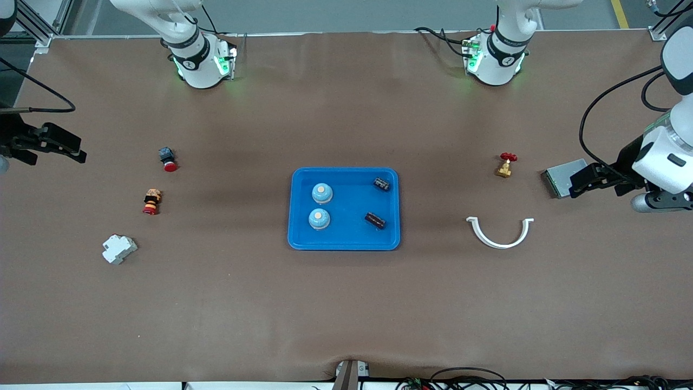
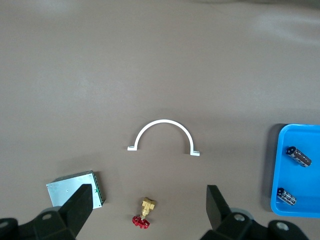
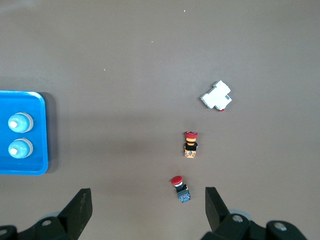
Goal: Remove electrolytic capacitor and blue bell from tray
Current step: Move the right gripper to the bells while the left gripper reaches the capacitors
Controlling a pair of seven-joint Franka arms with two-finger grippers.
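A blue tray lies at the table's middle. In it are two light-blue bells toward the right arm's end and two dark capacitors toward the left arm's end. The left wrist view shows the tray's edge with both capacitors. The right wrist view shows the tray with both bells. My left gripper hangs open and empty at its end of the table, by a grey box. My right gripper hangs open and empty at its end.
Near the left arm's end lie a brass valve with a red handle, a white half-ring clamp and the grey metal box. Near the right arm's end lie a red push button, a second red-capped switch and a white breaker.
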